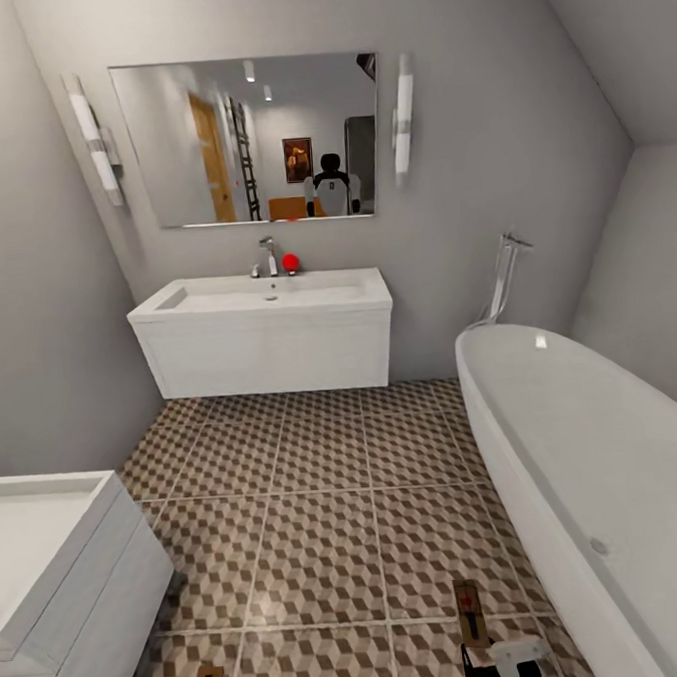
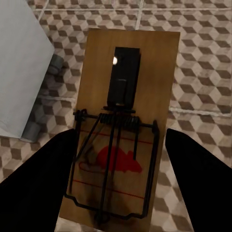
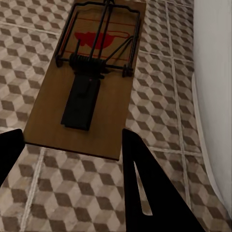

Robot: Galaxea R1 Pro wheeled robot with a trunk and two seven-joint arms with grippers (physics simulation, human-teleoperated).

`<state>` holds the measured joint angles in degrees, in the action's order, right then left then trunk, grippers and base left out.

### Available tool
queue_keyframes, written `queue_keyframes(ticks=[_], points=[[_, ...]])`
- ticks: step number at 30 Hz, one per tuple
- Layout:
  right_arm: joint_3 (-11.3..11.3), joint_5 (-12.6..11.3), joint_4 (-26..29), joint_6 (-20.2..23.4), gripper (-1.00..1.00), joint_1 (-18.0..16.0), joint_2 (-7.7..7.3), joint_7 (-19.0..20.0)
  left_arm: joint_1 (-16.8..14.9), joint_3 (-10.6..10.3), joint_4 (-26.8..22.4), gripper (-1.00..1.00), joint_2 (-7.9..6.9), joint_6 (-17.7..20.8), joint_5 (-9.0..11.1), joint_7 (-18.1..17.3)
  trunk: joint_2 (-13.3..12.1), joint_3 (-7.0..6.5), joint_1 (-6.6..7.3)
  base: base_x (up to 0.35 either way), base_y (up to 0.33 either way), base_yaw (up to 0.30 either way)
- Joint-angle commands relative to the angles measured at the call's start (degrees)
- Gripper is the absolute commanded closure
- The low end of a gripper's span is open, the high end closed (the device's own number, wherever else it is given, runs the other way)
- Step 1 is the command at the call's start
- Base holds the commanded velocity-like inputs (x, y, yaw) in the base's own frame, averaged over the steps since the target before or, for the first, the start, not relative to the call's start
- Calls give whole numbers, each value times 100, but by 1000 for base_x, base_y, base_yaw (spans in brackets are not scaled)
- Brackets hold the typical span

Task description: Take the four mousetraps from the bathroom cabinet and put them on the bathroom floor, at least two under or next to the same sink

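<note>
Mousetrap (image 2: 122, 130) — brown board, black wire, red mouse print.

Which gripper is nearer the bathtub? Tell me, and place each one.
Right. The right gripper is close beside the bathtub, low over the bathroom floor. The left gripper is farther off, across the tiles by the near white vanity.
</note>
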<state>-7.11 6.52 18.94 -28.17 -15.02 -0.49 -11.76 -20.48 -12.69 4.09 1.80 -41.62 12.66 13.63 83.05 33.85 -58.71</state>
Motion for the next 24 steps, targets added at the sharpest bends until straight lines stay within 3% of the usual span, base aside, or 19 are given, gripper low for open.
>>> queue_keyframes(ticks=[1,24], points=[[-28,34,-4,-4,100,-5,-4,-37,-9,-50,22,100,4,-30,34,17,3,5,-2,242,0,0],[-28,34,-3,-4,100,-5,-4,-37,-9,-54,25,100,4,-30,34,17,3,5,-2,248,0,0]])
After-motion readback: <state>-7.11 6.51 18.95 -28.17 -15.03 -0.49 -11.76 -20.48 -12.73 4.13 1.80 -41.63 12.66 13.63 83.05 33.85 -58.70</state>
